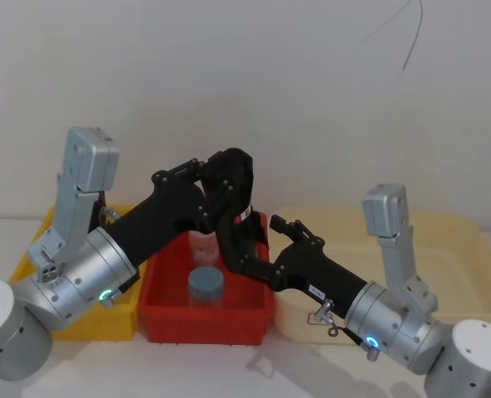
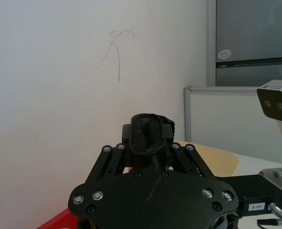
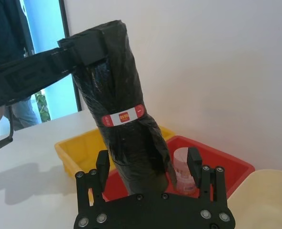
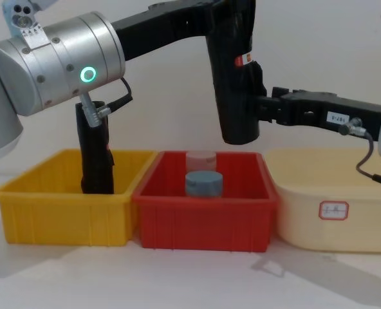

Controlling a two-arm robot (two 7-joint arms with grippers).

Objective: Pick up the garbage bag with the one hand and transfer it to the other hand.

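Presently, we find the pickup done and the handover pending. Nearest, the red bin (image 4: pixel 203 222) stands below the work. Over it, the right gripper (image 3: pixel 148 162) straddles the lower part of the garbage bag (image 4: pixel 234 84). Its fingers are spread to either side, one apart from the plastic; we judge no grip taken. The bag hangs in the air, long axis near upright, lower end pointing down at the bin. Farther back, the left gripper (image 2: pixel 148 143) is clamped on its top end. Remaining: right closes, left releases.
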